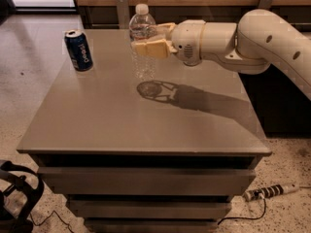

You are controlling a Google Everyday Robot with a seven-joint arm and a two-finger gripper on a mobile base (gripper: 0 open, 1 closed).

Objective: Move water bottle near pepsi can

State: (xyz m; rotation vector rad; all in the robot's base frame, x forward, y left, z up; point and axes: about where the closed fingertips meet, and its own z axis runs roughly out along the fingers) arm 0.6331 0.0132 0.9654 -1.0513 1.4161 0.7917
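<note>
The water bottle (143,40), clear ribbed plastic with a white cap, hangs upright above the grey table (97,125), its shadow on the tabletop below it. My gripper (151,40) comes in from the right and is shut on the bottle's middle, covering its label. The pepsi can (79,50), short and dark blue with a silver top, stands upright at the table's far left. The bottle is to the right of the can, with a gap of about two can widths between them.
My cream arm (252,42) stretches across the table's far right. A wooden wall with metal brackets (121,8) runs behind the table. A power strip (269,191) lies on the floor at the right. A black object (17,198) sits at the lower left.
</note>
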